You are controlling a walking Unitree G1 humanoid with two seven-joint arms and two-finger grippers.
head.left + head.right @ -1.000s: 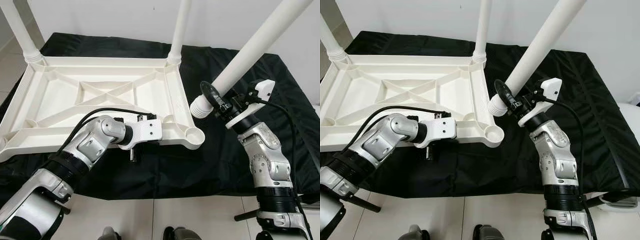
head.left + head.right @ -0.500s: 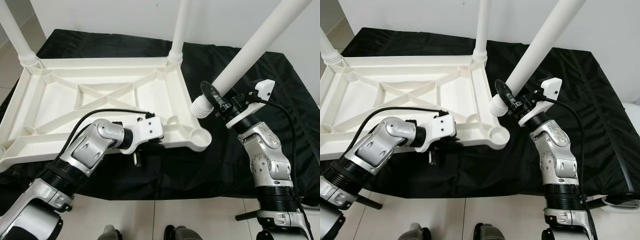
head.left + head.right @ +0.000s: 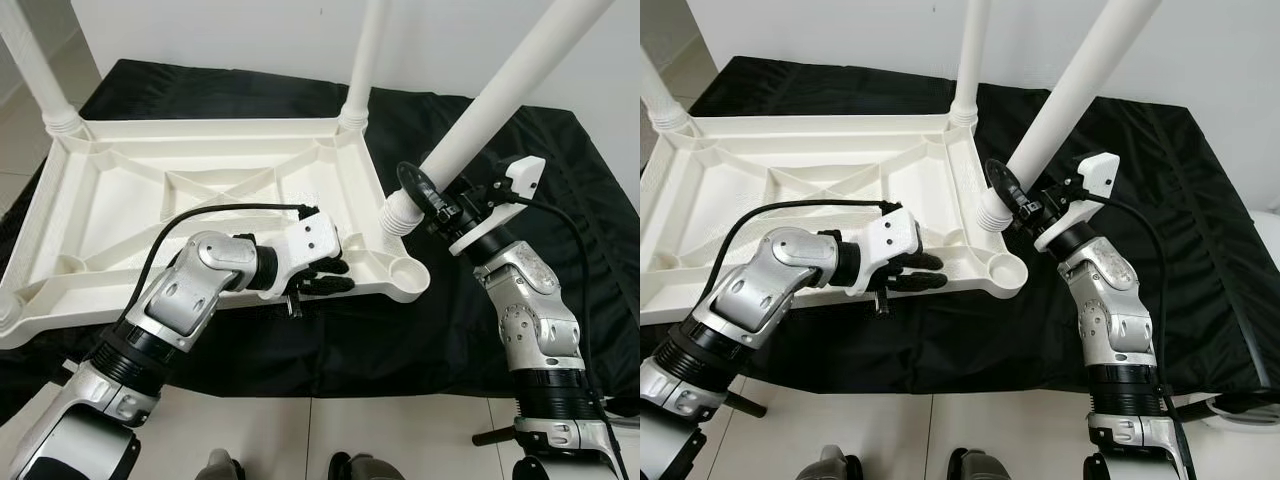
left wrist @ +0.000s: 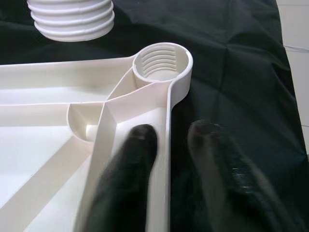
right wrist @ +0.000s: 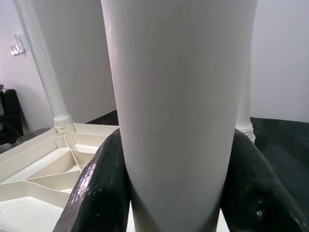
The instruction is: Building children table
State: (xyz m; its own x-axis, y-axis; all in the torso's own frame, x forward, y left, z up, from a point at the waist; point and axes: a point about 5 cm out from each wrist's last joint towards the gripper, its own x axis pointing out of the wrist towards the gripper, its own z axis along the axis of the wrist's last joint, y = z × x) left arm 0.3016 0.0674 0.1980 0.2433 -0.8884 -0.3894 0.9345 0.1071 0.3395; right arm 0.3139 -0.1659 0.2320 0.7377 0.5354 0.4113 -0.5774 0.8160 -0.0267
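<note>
1. White moulded plastic tabletop (image 3: 200, 190), lying upside down on the black cloth (image 3: 560, 200) so its ribbed underside and leg sockets are facing you. Two white round legs (image 3: 362, 60) are already standing in the far corners.

2. Left gripper (image 3: 325, 275): you are straddling the tabletop's near rim beside the near right corner, one black finger (image 4: 130, 159) inside the rim, the other outside. The jaws are sitting narrowly about that wall; probably you are steadying the top for the next leg. Whether they are actually pressing it I cannot tell.

3. Right gripper (image 3: 440, 205): you are clamping the long white tube leg (image 3: 500, 95) just above its ribbed threaded end (image 3: 400, 212), tilted, with that end hanging just beside and above the socket.

4. Threaded round corner socket (image 4: 161, 60): empty, open upward, awaiting the leg. The shallow compartments between the ribs are holding nothing.
</note>
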